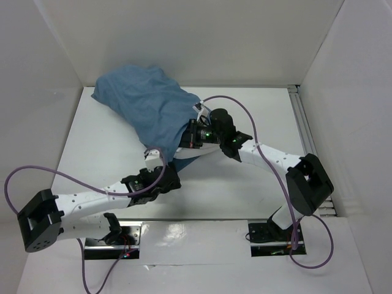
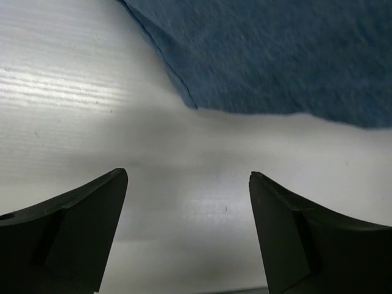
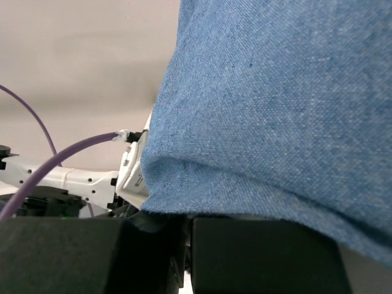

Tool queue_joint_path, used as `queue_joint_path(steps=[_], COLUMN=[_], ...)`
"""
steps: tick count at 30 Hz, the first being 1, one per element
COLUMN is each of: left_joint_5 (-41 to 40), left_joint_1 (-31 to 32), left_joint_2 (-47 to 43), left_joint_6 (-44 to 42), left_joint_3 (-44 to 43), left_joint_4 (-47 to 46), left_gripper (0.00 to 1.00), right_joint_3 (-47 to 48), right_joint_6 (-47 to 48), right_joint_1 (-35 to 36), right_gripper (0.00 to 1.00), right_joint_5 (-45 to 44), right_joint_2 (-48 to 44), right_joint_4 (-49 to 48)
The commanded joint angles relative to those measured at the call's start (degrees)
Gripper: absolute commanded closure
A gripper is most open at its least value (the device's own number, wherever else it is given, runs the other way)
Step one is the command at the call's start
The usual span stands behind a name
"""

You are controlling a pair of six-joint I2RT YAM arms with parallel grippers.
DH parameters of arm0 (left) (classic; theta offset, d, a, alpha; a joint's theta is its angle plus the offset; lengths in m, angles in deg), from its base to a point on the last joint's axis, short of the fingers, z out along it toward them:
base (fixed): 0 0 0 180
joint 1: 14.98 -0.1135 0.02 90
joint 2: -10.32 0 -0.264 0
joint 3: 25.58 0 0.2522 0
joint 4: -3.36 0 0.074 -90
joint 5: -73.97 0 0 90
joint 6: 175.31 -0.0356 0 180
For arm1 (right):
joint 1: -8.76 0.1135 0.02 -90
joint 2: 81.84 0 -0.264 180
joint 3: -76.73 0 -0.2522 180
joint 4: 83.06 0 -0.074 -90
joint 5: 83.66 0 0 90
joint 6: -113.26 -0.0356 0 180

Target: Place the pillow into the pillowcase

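The right gripper [image 3: 187, 236] clenches the pillowcase [image 1: 147, 101] at its mouth, apparently steadying it around the pillow (hidden, seemingly inside). The left gripper [image 2: 187, 173] hovers spread wide beside the hem.

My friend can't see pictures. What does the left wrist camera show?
The left gripper hangs with its two dark jaws wide open over the white table, holding nothing. The blue pillowcase lies just ahead of it, filling the top right of the view.
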Motion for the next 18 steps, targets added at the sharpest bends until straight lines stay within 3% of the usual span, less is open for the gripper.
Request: queue_joint_path(steps=[1,5,11,15,18], left_joint_5=[-10.05,-16.05,-18.96,-20.45,-21.68], left_joint_1=[0.28,0.28,-1.65,-1.65,-1.65], left_joint_2=[1.1,4.25,11.02,11.03,11.03], left_joint_6=[3.51,2.74,5.28,3.96,5.1], left_joint_3=[2.02,4.57,2.03,3.86,3.35], left_joint_4=[-8.56,-15.76,-16.2,-22.09,-21.4], left_gripper=[0.06,0.08,0.1,0.15,0.18], right_joint_3=[3.95,4.48,5.01,5.01,5.01], right_joint_6=[2.4,2.41,3.02,3.02,3.02], right_joint_1=[-0.14,-0.14,-0.14,-0.14,-0.14], right_gripper=[1.0,1.0,1.0,1.0,1.0], right_joint_5=[-2.72,-2.72,-2.19,-2.19,-1.66], right_joint_2=[0.02,0.02,0.02,-0.5,-0.5], right_joint_4=[-1.63,-1.62,-0.48,0.58,0.58])
